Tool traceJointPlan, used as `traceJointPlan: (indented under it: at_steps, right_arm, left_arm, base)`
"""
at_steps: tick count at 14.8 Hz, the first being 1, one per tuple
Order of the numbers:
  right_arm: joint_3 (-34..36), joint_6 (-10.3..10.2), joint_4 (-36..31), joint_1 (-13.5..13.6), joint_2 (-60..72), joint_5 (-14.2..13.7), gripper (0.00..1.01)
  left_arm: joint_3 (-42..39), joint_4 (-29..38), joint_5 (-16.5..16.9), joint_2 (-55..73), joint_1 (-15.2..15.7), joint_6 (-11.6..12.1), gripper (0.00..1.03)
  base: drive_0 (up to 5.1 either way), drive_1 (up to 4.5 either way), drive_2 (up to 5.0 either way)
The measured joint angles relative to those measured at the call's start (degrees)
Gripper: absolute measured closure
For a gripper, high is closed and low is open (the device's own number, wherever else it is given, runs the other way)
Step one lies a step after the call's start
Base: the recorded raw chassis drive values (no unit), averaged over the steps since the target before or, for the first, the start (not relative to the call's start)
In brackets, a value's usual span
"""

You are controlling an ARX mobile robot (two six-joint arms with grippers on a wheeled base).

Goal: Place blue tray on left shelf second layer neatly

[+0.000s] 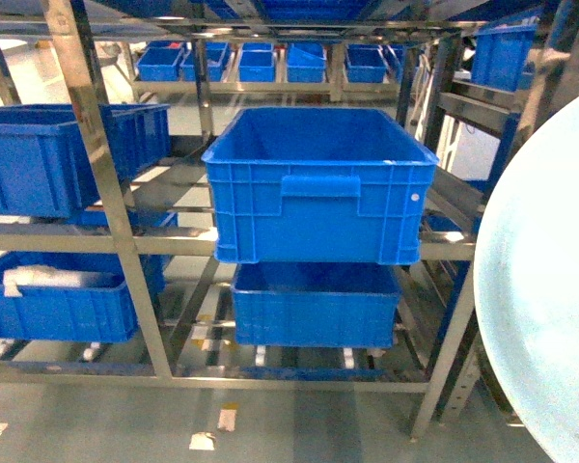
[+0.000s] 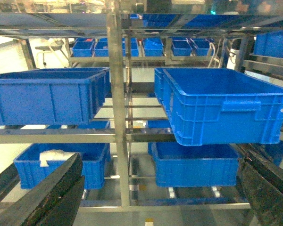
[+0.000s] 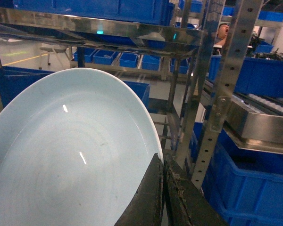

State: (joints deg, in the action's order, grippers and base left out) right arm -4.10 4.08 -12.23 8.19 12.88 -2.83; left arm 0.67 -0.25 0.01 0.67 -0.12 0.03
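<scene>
Gripping blue tray (image 3: 70,155) in right hand (image 3: 162,188), clamped on rim, left shelf second layer (image 1: 174,241) lying ahead-left; left hand (image 2: 146,197) spread, empty.

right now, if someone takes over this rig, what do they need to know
Right end effector: shut on the blue tray, held up tilted at the right of the head view.
Left end effector: open, holding nothing, facing the rack.
Left shelf second layer: a blue crate sits on it; the tray is not there yet.
Done: tray picked up.
Left: carry the tray over, set it down neatly, release.
</scene>
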Motion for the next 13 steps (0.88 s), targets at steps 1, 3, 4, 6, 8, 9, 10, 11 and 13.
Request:
traceJointPlan:
  at_steps: [1,3,4,6,8,9,10,11,13]
  right_arm:
    - [0.0,0.02,0.0,0.0,0.02,0.0,0.99]
    - [0.0,0.0,0.04,0.07,0.02,0.07,0.99]
    - [0.0,0.02,0.11,0.02,0.02,0.02,0.99]
    - [0.02,0.02,0.17,0.0,0.02,0.02,0.99]
    - [0.02,0.02,0.07,0.0,0.02,0.0,0.99]
    - [0.02,0.0,-0.09,0.0,0.02,0.02,0.99]
    - [0.0,0.02,0.02,0.0,0.02,0.0,0.99]
    - [0.0,0.02,-0.04,0.0,0.07,0.0,0.99]
    - [0.0,0.02,-0.04,0.07,0.11,0.22,0.99]
  left_arm:
    - [0.0,0.0,0.0,0.0,0.0,0.0,0.05]
    - [0.0,-0.04,-0.2,0.0,0.13,0.0,0.05]
    - [0.0,0.09,-0.09,0.0,0.11,0.0,0.05]
    - [0.0,-0.02,-0.04,0.0,0.07,0.0,0.05]
    - [0.0,0.02,-0.04,0.0,0.07,-0.02,0.05]
    - [0.0,-0.07,-0.02,0.0,0.04,-0.02,0.05]
    - [0.0,0.02,0.0,0.0,0.07,0.0,0.05]
    - [0.0,-0.09,-0.04,0.0,0.07,0.0,0.05]
    - [0.0,0.04,-0.2,0.0,0.13,0.0,0.05]
  base:
    - [1.8,5.8,-2.1]
    - [0.1,4.09,-3.9]
    - [-0.4,3.6,-4.4]
    - [-0.1,3.94,-4.0]
    - [0.1,4.07,-3.9]
    - [1.6,5.59,-2.4]
    - [1.9,5.92,-2.1]
    - [1.2,5.17,-2.9]
    - [0.2,4.23,-3.8]
